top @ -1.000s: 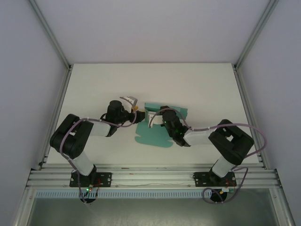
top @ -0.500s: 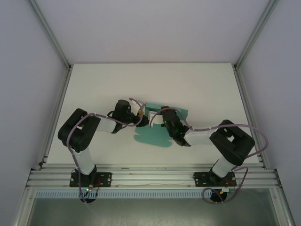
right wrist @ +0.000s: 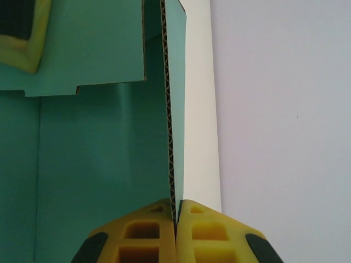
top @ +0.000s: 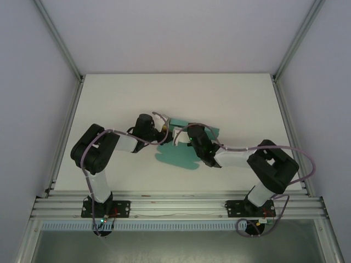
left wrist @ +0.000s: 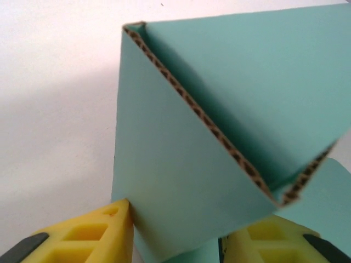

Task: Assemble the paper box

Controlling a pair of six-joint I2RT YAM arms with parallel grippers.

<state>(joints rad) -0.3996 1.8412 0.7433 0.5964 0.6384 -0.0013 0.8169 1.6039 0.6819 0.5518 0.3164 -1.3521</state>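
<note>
The teal-green paper box (top: pixel 178 158) lies partly folded at the table's middle, its rounded tabs towards the near edge. My left gripper (top: pixel 164 133) reaches its left end from the left. In the left wrist view a raised folded panel of the paper box (left wrist: pixel 181 164) stands between the still-open yellow fingers of the left gripper (left wrist: pixel 175 219), not yet gripped. My right gripper (top: pixel 178 137) comes in from the right. In the right wrist view the right gripper (right wrist: pixel 176 211) is shut on the thin edge of an upright wall of the paper box (right wrist: pixel 98 142).
The white table (top: pixel 109 104) has free room all round the box. Aluminium frame rails (top: pixel 285 109) run along its sides, with pale walls behind. A yellow finger (right wrist: pixel 22 38) of the left gripper shows against the teal card in the right wrist view.
My left arm has swung right to the box's left end and its jaws have narrowed round the raised panel. The right gripper has kept its hold.
</note>
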